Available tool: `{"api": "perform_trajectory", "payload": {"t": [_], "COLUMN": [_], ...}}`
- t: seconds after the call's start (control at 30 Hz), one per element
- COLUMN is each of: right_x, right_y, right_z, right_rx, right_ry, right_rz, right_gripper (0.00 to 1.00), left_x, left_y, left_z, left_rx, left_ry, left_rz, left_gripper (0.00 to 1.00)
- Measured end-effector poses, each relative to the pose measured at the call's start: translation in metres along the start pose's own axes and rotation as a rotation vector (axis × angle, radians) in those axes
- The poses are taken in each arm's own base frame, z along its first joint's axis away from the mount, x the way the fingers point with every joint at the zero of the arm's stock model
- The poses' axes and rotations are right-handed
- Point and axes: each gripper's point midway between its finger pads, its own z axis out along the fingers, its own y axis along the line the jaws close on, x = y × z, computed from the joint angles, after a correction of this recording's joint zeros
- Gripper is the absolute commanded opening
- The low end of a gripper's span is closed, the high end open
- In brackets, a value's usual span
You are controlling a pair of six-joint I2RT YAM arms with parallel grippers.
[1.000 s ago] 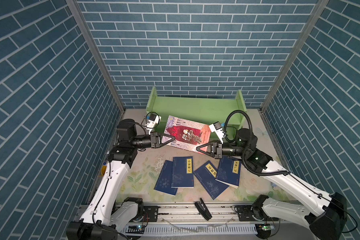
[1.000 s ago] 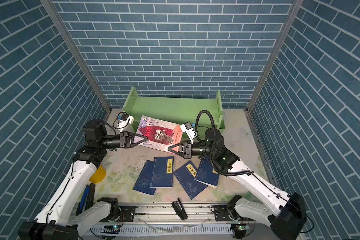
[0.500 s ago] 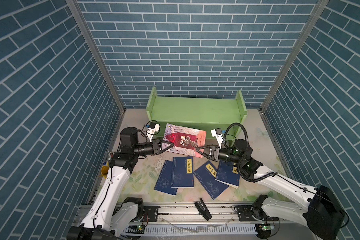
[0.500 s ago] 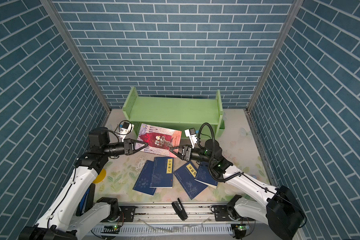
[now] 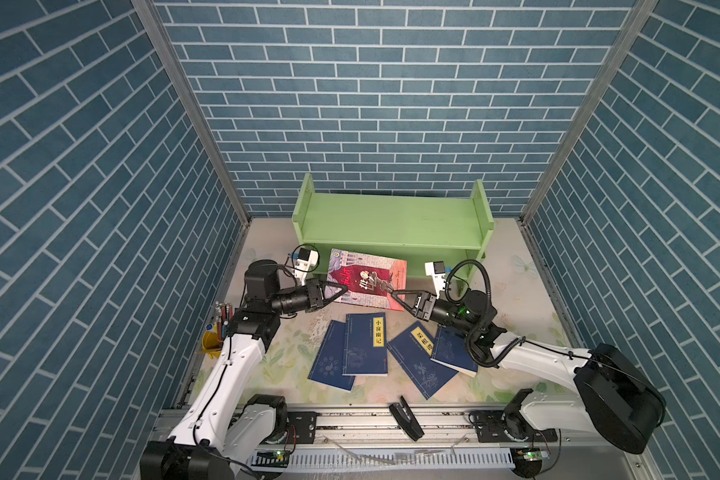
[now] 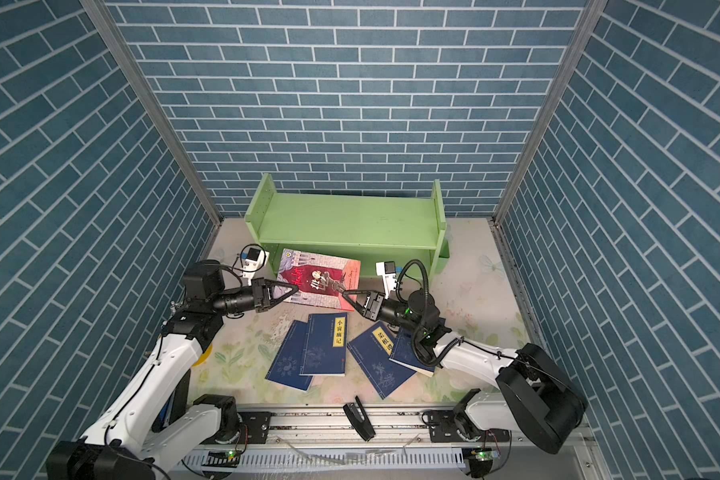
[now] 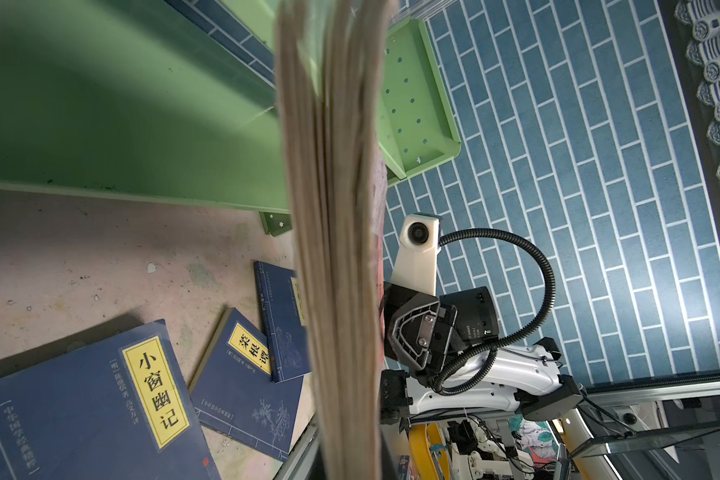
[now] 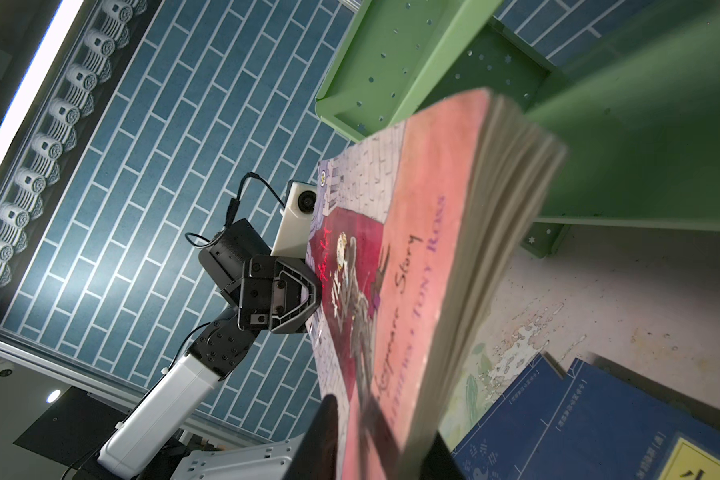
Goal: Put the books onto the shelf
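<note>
Red-and-grey illustrated paperback book (image 5: 366,282) is hanging tilted over the table (image 5: 267,353) in both top views, just before the light green wooden shelf (image 5: 391,220) at the far edge. The left hand (image 5: 344,289) is pinching its left edge, the right hand (image 5: 393,294) clamping its right corner. Four dark blue paperbacks (image 5: 364,349) are lying nearer the front edge. Left wrist view: page edges (image 7: 333,249) are filling the centre. Right wrist view: dark fingers (image 8: 325,440) are squeezing it.

Light green shelf (image 5: 391,220) at twelve o'clock; red-and-grey illustrated book (image 5: 366,282) centrally; four dark blue books (image 5: 364,351), some yellow-labelled, at six o'clock; pale floral table mat (image 5: 283,357); teal white-jointed brick walls (image 5: 391,104).
</note>
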Motion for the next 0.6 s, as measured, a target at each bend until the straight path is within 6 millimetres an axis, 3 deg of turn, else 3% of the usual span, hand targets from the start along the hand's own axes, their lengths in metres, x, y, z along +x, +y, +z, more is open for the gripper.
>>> {"api": "perform_trajectory", "payload": {"t": [0.53, 0.6], "right_x": [0.009, 0.013], "right_y": [-0.028, -0.032], "right_z": [0.006, 0.008], "right_rx": [0.001, 0.007], "right_ry": [-0.069, -0.063], "right_rz": [0.087, 0.095], "right_gripper": [0.21, 0.15], "left_x": [0.008, 0.010], "left_y": [0.035, 0.038], "left_z": [0.008, 0.008], "left_rx": [-0.036, -0.038], "left_ry": [0.010, 0.011], "left_rz": [-0.061, -0.066], "left_gripper": [0.00, 0.00]}}
